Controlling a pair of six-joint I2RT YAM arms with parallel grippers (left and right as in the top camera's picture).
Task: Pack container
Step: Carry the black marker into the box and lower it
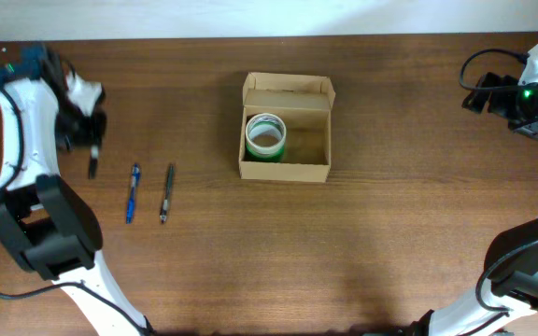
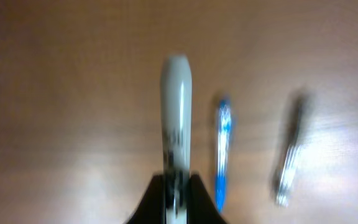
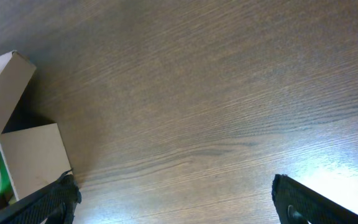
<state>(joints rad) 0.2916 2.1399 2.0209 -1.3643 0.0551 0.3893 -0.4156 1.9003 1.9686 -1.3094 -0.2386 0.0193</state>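
Observation:
The tan cardboard container (image 1: 286, 169) stands open in the middle of the table, its flap lid folded back. A green and white tape roll (image 1: 265, 137) lies in its left half. My left gripper (image 1: 86, 136) is at the far left, shut on a white marker (image 1: 92, 167) and holding it above the table. In the left wrist view the marker (image 2: 176, 118) sticks out from between the jaws (image 2: 178, 190). My right gripper (image 1: 477, 94) is open and empty at the far right. Its view shows the container's corner (image 3: 33, 158) and bare wood between the jaws (image 3: 176, 199).
A blue pen (image 1: 133, 193) and a dark silver pen (image 1: 166, 192) lie side by side on the table, right of the left gripper. Both show blurred in the left wrist view, the blue pen (image 2: 222, 149) and the silver pen (image 2: 289, 155).

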